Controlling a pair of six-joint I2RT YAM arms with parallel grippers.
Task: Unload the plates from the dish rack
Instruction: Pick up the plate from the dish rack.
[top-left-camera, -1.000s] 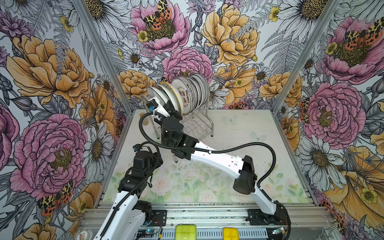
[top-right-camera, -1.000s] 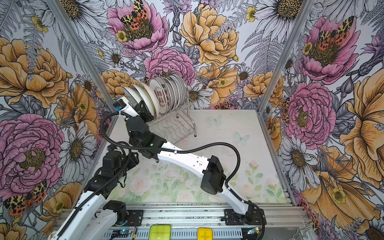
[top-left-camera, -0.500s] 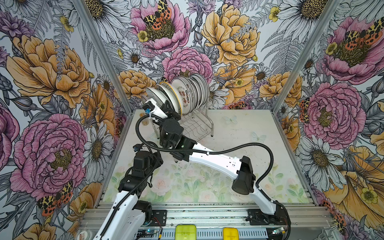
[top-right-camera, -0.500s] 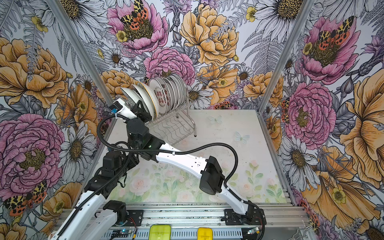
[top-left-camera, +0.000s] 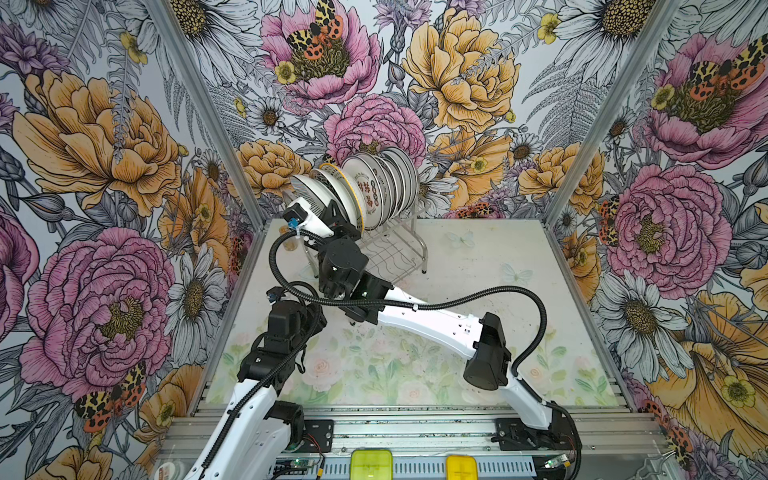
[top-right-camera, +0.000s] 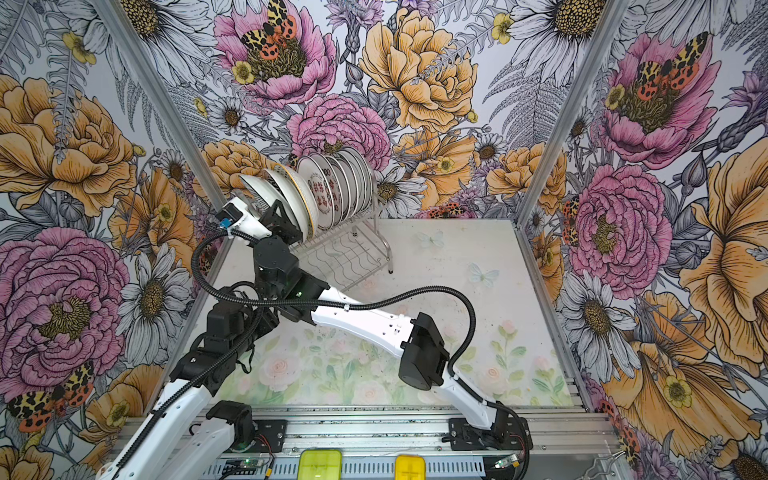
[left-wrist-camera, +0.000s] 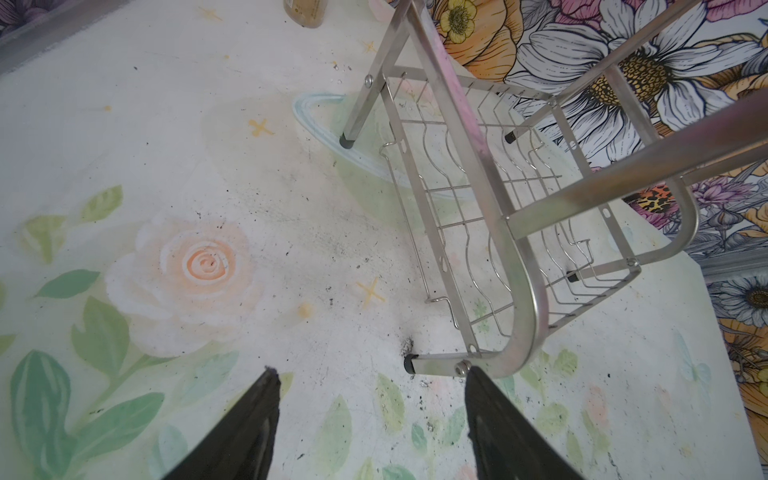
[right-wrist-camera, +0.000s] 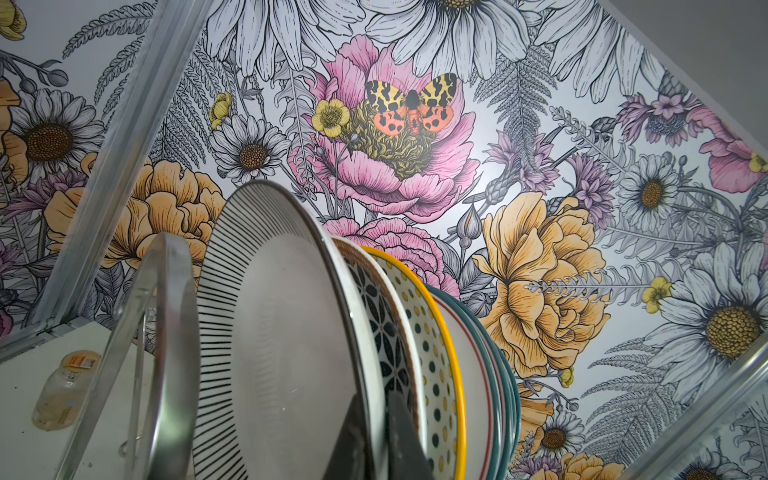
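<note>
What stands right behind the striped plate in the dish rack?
A plate with a black geometric pattern, then a yellow-rimmed dotted plate, then teal-rimmed plates. Only their edges show; the striped plate and the right gripper cover the rest.

The dish rack (left-wrist-camera: 525, 299) is polished steel, bright almost like a mirror, and its feet carry small black caps (left-wrist-camera: 344, 142) that look like rubber. The striped plate (right-wrist-camera: 291, 353) and the other plates (right-wrist-camera: 434, 357) are glazed ceramic, smooth and glossy. The table (left-wrist-camera: 291, 199) has a matt printed surface with dark specks and scuffs. The fingers (left-wrist-camera: 249, 428) of the left gripper (left-wrist-camera: 370, 376) are matt black plastic. The right arm (top-left-camera: 432, 322) has a glossy white plastic shell, and its hose (top-left-camera: 543, 320) is ribbed and black.
</note>
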